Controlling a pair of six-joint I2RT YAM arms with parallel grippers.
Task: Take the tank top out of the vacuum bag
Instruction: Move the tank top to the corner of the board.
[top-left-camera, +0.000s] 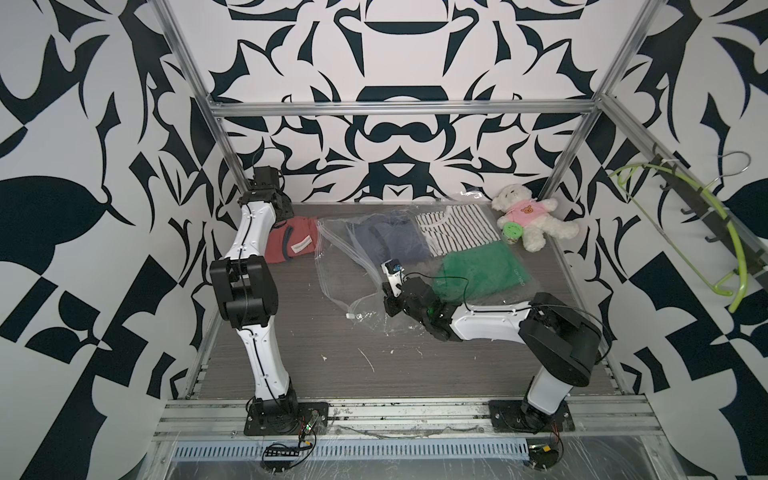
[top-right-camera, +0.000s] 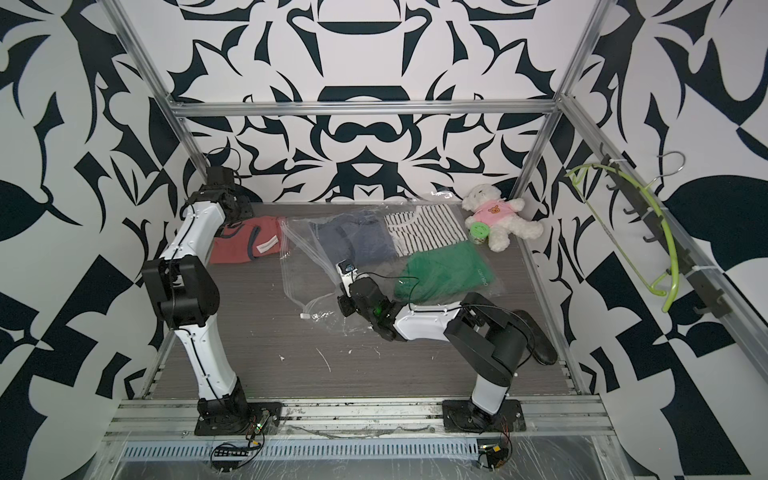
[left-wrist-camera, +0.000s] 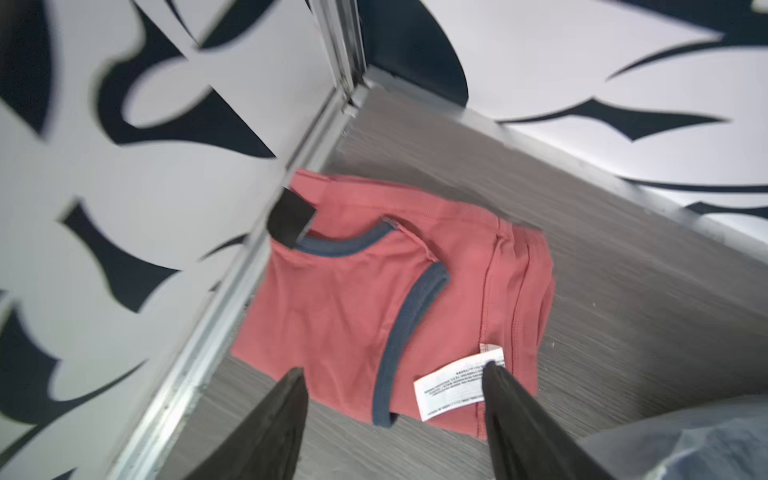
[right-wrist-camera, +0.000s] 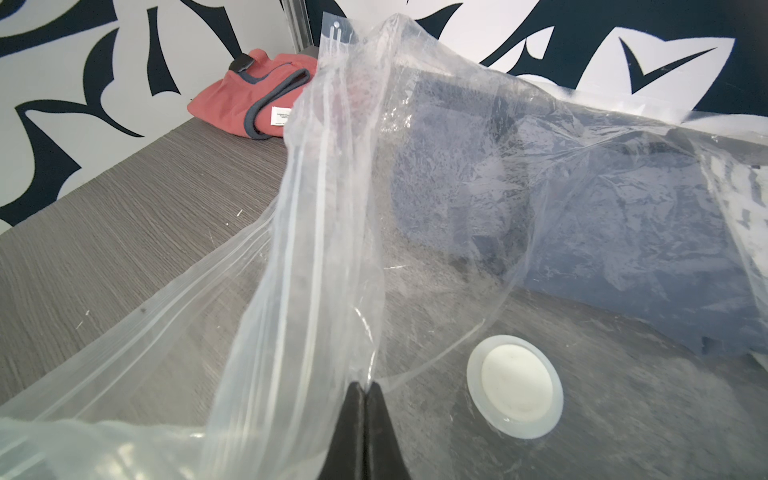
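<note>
In the left wrist view, which is smeared only in parts, the print on the white label (left-wrist-camera: 453, 386) of the tank top (left-wrist-camera: 353, 299) cannot be read, and the left gripper (left-wrist-camera: 395, 368) is cut off by the picture's edge, only its fingertips being shown. In both top views that gripper's fingers are hidden behind its own wrist, and part of the tank top is covered by the left arm (top-left-camera: 249, 232). In the right wrist view the vacuum bag (right-wrist-camera: 316, 208) is cut off by the picture's edges, and the dark blue garment (right-wrist-camera: 582, 216) is seen only through crinkled plastic, so its kind cannot be told.
</note>
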